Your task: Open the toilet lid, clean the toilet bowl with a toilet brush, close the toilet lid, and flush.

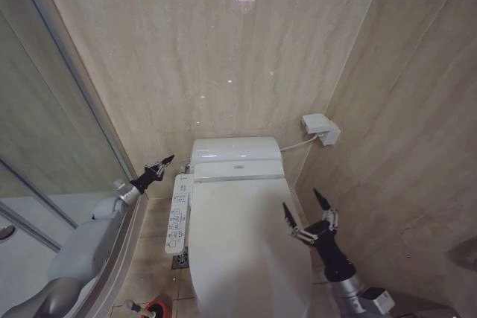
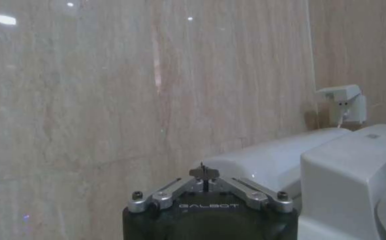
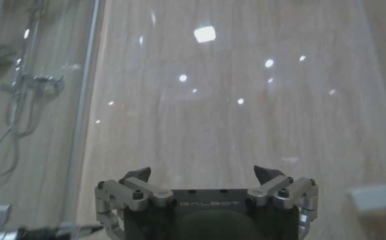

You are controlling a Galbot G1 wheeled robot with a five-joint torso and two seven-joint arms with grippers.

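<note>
The toilet lid lies shut, glossy white, in the middle of the head view, and it hides the toilet bowl. My left gripper is shut and empty, raised left of the toilet's rear housing and above the button panel. In its wrist view the left gripper has its tips pressed together. My right gripper stands open and empty just off the lid's right edge. Its wrist view shows the right gripper with its jaws wide apart, facing the wall. The toilet brush stands on the floor at lower left.
The brush sits in a red cup holder. A glass shower screen closes off the left side, and tiled walls stand close behind and to the right. A white wall box with a hose hangs right of the toilet's back.
</note>
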